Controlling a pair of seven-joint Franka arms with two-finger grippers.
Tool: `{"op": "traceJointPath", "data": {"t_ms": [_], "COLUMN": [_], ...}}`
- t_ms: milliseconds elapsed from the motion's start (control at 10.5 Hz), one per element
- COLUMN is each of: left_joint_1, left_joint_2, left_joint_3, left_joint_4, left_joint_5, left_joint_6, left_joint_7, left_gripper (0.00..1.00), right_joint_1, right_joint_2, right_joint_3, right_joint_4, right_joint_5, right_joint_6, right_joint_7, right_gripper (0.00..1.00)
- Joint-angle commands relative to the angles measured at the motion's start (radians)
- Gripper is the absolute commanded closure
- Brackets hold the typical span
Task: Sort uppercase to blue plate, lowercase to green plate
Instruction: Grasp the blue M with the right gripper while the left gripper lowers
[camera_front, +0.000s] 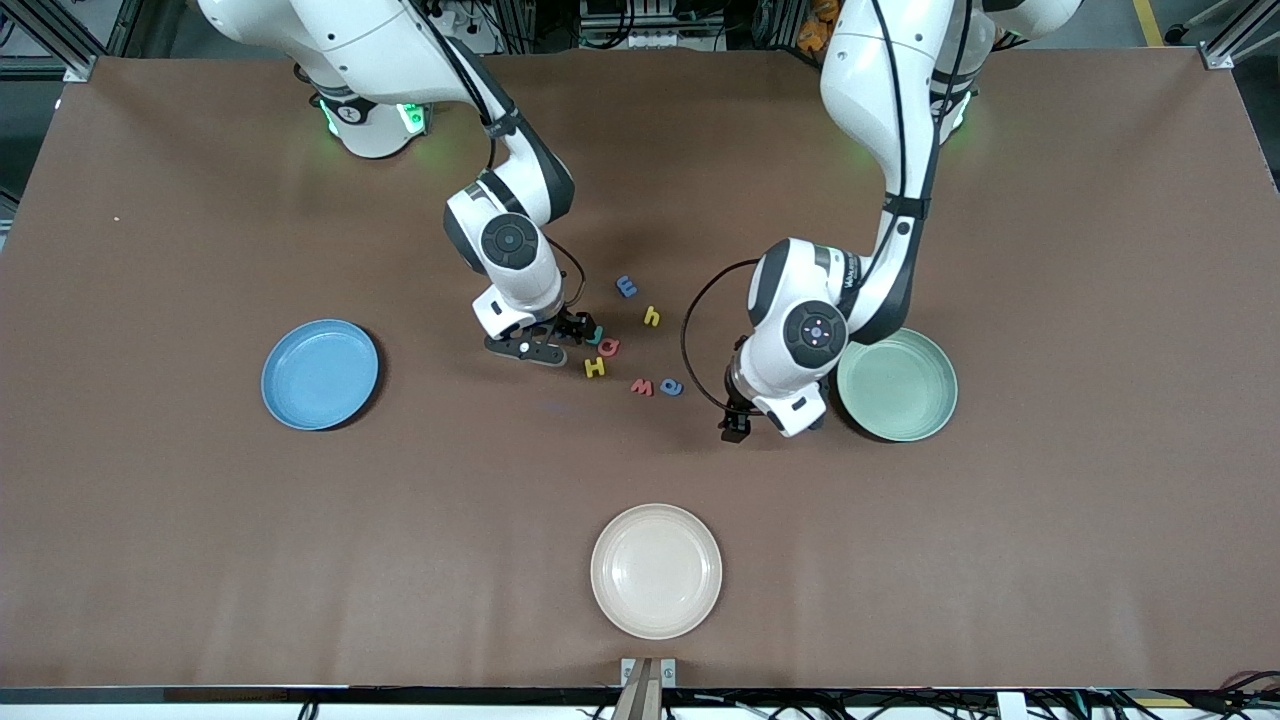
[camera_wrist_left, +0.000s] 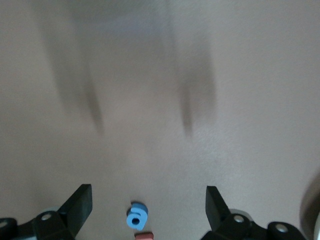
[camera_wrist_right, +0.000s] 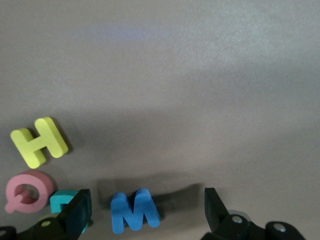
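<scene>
Blue M (camera_wrist_right: 134, 211) lies between the open right tool's (camera_wrist_right: 145, 212) fingers.

Front view, centre of frame: the blue M is hidden under the right end effector (camera_front: 565, 335), and the teal R (camera_front: 595, 335) shows only partly beside it. Right wrist view, lower left: teal R (camera_wrist_right: 64, 201) is partly covered by a finger (camera_wrist_right: 75, 212). Left wrist view, bottom edge: red w (camera_wrist_left: 145, 236) is cut off; upper frame blurred. The green plate (camera_front: 905, 385) is partly covered by the left arm.
</scene>
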Motion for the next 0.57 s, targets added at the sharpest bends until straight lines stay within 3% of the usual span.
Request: {"op": "traceJointPath", "data": {"t_ms": [0, 286, 477], "left_joint_1": [-0.044, -0.043, -0.049], "left_joint_2": [0.008, 0.055, 0.115], "left_joint_3": [0.016, -0.022, -0.07], "left_joint_4": [0.016, 0.073, 0.11], "left_joint_5": [-0.048, -0.076, -0.076], "left_joint_6": [0.006, 0.009, 0.078], "left_joint_7": [-0.062, -0.101, -0.096], "left_gripper": [0.0, 0.0, 0.0], "right_joint_1": [0.016, 0.034, 0.042], "right_joint_2": [-0.004, -0.012, -0.015], "right_joint_3": [-0.007, -0.007, -0.007], "right_joint_4": [-0.046, -0.046, -0.046], "right_joint_5": [0.003, 0.003, 0.003], "right_joint_6": [0.066, 0.065, 0.063], "right_joint_7": [0.023, 0.055, 0.074], "right_gripper": [0.0, 0.0, 0.0]}}
